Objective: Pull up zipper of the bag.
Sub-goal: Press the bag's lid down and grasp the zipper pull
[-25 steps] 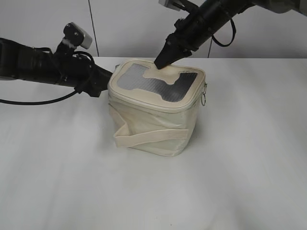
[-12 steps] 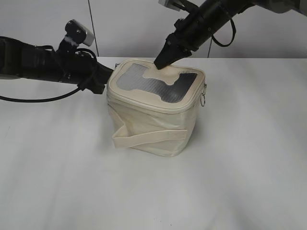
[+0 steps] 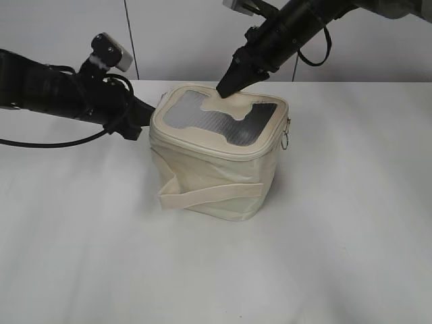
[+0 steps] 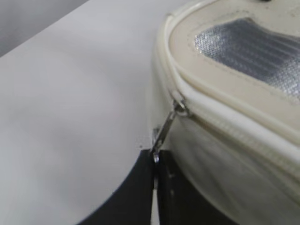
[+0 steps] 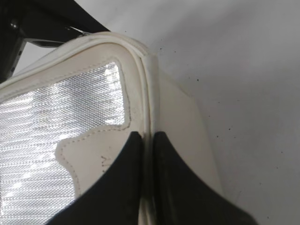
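Observation:
The cream bag (image 3: 216, 177) stands mid-table, its top showing grey ribbed panels. The cream zipper track (image 4: 225, 129) runs under the top rim. My left gripper (image 3: 140, 120) is at the bag's upper left corner. In the left wrist view it (image 4: 155, 158) is shut on the silver zipper pull (image 4: 166, 127), which is stretched taut from the slider. My right gripper (image 3: 223, 88) rests on the top's rear edge. In the right wrist view its jaws (image 5: 147, 138) are closed astride the bag's rim piping (image 5: 149, 89).
A second silver ring pull (image 3: 287, 139) hangs at the bag's right side. A wide cream strap (image 3: 209, 194) sticks out across the bag's front. The white table (image 3: 101, 256) lies all round, with a grey wall behind.
The left arm rose toward the bag, then drew back slightly left and down; the bag's top left corner shifted a little left. The right arm has not moved.

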`<act>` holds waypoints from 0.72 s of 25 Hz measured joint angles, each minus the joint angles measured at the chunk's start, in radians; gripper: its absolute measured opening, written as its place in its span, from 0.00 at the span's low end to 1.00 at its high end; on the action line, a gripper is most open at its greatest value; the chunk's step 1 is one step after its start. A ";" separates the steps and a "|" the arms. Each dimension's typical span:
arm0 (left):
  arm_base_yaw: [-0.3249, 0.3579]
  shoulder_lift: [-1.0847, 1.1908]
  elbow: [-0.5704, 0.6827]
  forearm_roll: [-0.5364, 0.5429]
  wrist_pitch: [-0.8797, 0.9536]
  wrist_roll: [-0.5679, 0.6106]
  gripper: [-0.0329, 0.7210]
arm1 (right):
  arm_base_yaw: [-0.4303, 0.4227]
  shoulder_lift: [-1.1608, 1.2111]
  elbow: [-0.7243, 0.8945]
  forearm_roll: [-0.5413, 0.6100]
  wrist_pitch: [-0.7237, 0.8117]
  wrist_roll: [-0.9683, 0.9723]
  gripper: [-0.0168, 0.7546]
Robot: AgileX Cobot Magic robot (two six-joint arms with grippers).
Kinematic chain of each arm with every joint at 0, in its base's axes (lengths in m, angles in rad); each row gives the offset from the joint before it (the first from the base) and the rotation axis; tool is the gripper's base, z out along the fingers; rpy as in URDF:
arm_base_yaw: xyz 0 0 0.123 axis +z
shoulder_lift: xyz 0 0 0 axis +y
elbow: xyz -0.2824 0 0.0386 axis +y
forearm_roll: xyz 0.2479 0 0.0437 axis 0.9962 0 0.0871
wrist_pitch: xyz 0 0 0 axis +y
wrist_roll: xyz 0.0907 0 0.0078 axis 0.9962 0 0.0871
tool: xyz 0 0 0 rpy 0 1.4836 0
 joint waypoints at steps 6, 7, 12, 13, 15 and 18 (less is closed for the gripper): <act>-0.001 -0.101 0.098 0.025 -0.061 -0.029 0.03 | 0.000 0.000 0.000 0.000 0.000 0.017 0.08; -0.001 -0.123 0.123 0.022 -0.075 -0.033 0.03 | 0.000 0.000 0.000 0.001 0.000 0.018 0.08; -0.002 -0.224 0.223 -0.020 -0.121 -0.036 0.03 | 0.002 0.000 0.000 0.005 0.000 0.019 0.08; -0.002 -0.242 0.237 -0.027 -0.124 -0.036 0.03 | 0.003 0.000 0.000 0.007 0.000 0.019 0.08; -0.004 -0.278 0.274 -0.036 -0.128 -0.037 0.03 | 0.003 0.000 0.000 0.010 0.000 0.019 0.08; -0.007 -0.335 0.322 -0.052 -0.138 -0.049 0.03 | 0.006 0.000 0.001 0.015 0.002 0.019 0.08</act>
